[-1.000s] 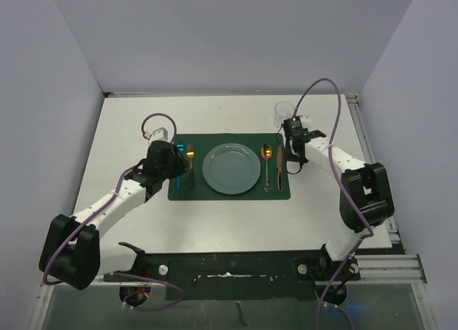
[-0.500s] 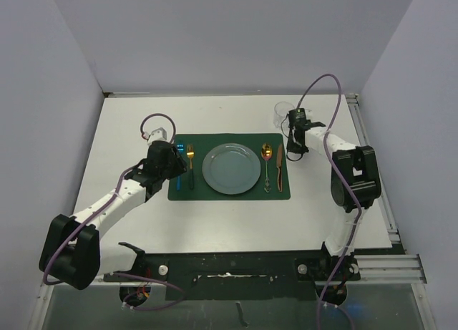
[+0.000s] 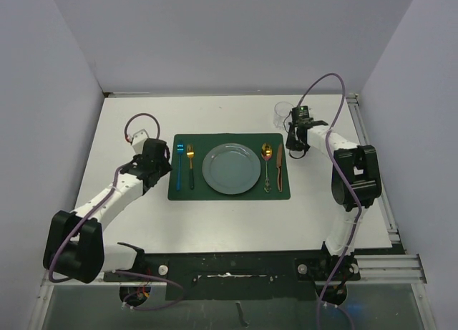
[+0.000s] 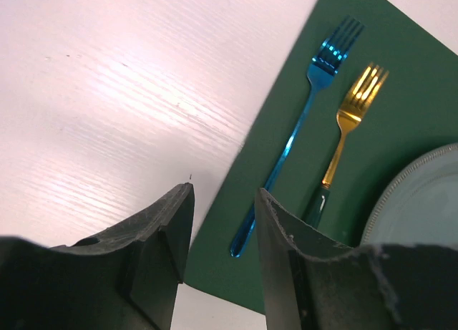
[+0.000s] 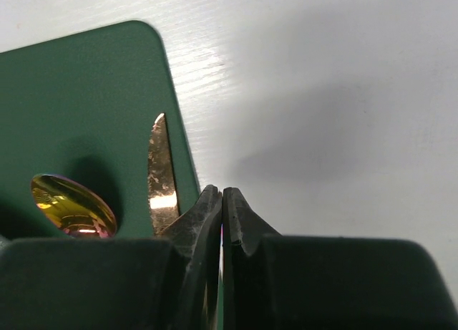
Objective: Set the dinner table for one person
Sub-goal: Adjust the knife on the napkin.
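Note:
The dinner table [image 3: 215, 219] carries a dark green placemat [image 3: 229, 190] with a grey plate [image 3: 230, 168] in the middle. A blue fork [image 4: 300, 133] and a gold fork [image 4: 347, 126] lie left of the plate. A spoon [image 3: 266, 165] and a copper knife [image 3: 279, 169] lie right of it. My left gripper [image 4: 223, 194] is open and empty, and it hovers over the mat's left edge near the blue fork's handle end. My right gripper [image 5: 222, 192] is shut on nothing, just off the mat's right edge by the knife [image 5: 162, 180] tip.
A clear glass [image 3: 282, 114] stands at the back right, just behind the right gripper [image 3: 292, 151]. Grey walls close in the table on three sides. A metal rail [image 3: 372, 151] runs along the right edge.
The left arm drew back to the left, off the mat, uncovering the blue fork. The right gripper closed and moved back toward the mat's far right corner.

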Motion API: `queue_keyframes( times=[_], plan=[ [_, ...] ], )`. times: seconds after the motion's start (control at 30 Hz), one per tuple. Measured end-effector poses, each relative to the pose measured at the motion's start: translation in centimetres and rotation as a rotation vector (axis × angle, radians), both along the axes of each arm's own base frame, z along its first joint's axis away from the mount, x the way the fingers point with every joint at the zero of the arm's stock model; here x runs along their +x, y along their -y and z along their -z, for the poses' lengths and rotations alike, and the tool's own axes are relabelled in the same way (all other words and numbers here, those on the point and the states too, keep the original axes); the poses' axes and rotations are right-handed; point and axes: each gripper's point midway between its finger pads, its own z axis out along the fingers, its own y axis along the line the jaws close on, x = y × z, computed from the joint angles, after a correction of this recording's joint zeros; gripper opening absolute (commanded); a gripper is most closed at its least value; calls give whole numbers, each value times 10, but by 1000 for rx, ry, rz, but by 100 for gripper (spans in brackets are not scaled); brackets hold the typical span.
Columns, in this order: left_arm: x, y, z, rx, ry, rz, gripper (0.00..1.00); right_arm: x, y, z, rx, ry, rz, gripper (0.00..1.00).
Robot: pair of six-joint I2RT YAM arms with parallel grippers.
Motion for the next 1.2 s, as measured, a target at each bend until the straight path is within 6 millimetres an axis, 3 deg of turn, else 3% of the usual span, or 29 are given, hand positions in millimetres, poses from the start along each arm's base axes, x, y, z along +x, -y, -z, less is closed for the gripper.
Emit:
queue_keyframes(
  times=[0.17,0.53,1.2],
  plan=[
    [2,-19,4,-4,-14,-59,38,0,-8,1,37,6,-19,0],
    [0,-8,10,-49,-24,-18,37,-10,-13,12,48,-22,-33,0],
    [2,-7,10,-50,-18,-6,37,-15,-37,22,67,-37,-73,0]
  ],
)
